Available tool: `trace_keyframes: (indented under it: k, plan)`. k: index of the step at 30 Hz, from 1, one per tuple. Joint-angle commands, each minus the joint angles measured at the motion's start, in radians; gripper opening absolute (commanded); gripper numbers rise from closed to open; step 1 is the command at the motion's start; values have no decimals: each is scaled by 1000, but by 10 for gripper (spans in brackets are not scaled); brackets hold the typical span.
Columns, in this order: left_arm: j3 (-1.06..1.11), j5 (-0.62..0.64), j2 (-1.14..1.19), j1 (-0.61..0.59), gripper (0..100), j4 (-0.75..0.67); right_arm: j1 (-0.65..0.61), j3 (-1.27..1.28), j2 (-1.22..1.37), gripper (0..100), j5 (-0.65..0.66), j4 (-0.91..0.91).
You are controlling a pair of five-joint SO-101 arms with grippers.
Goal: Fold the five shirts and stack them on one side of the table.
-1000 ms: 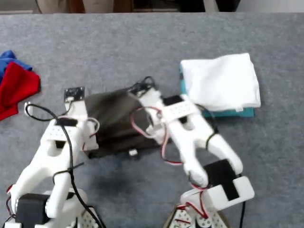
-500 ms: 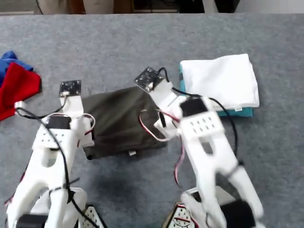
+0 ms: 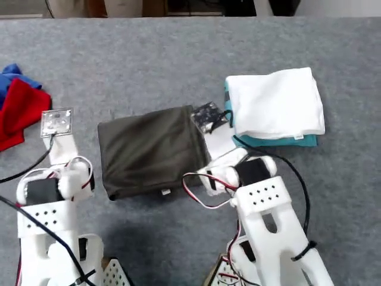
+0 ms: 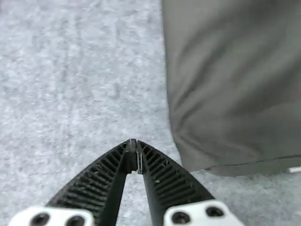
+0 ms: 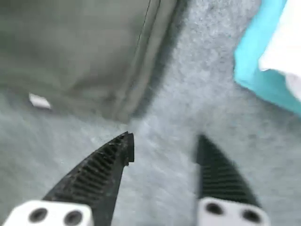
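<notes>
A folded dark olive shirt (image 3: 152, 152) lies flat in the middle of the grey table. To its right a folded white shirt (image 3: 275, 102) rests on a folded teal shirt (image 3: 280, 141). Crumpled red (image 3: 18, 110) and blue (image 3: 9, 74) shirts sit at the left edge. My left gripper (image 4: 133, 143) is shut and empty over bare table, just beside the olive shirt's (image 4: 235, 84) edge. My right gripper (image 5: 164, 141) is open and empty above the gap between the olive shirt (image 5: 80, 47) and the teal shirt (image 5: 263, 70).
The left arm (image 3: 59, 173) stands left of the olive shirt, the right arm (image 3: 256, 190) at its right near corner. A small white tag (image 3: 165, 192) sticks out of the shirt's near edge. Grey table (image 3: 178, 59) stretches bare behind the shirts.
Both arms have drawn back off the olive shirt, the left one leftward, the right one rightward. The shirt now lies uncovered and folded.
</notes>
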Motion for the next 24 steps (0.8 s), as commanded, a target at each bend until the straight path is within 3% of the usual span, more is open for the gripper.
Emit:
trace_keyframes:
  k: [1,7,12,24]
  plan:
    - [-5,-23,-16,-55,20,0,-77,4,47,333,-250,-95]
    - [0,-21,-16,-61,20,6,-134,-39,278,361,-476,-299]
    - [2,-21,-16,-63,20,8,-128,-168,539,361,-621,-305]
    - [5,-23,-16,-63,20,8,-231,-375,881,359,-651,-199]
